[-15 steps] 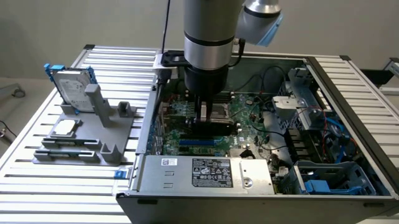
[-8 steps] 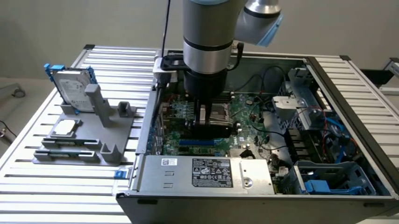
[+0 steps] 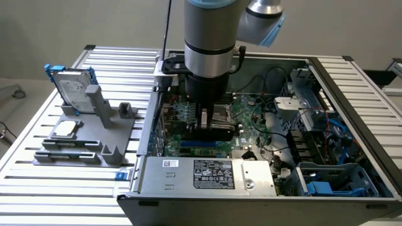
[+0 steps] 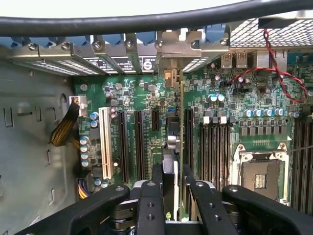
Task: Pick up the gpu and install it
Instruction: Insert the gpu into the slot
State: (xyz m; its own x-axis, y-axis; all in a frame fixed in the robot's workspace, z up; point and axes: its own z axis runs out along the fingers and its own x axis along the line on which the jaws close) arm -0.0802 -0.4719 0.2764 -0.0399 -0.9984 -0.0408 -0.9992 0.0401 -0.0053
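My gripper (image 4: 172,188) is down inside the open computer case (image 3: 351,94) and shut on the gpu (image 4: 171,142). The wrist view shows the card edge-on between my two black fingers (image 4: 156,183): a dark shroud and a thin green board edge running toward the case's rear wall. Its silver bracket (image 4: 178,46) sits among the rear slot covers. The card stands upright over the motherboard (image 4: 137,93), in line with the black expansion slots (image 4: 189,137). Whether it is seated in a slot I cannot tell. In the exterior view my gripper (image 3: 210,123) hangs low over the motherboard (image 3: 251,117) with the gpu (image 3: 217,117) in it.
A white slot (image 4: 105,142) and the CPU socket (image 4: 259,171) flank the card. Red wires (image 4: 274,63) and a thick black cable (image 4: 146,19) run near the rear wall. The power supply (image 3: 207,174) lies along the case's near side in the exterior view. A grey fixture (image 3: 94,136) outside holds a hard drive (image 3: 72,89) and a small silver chip (image 3: 68,127).
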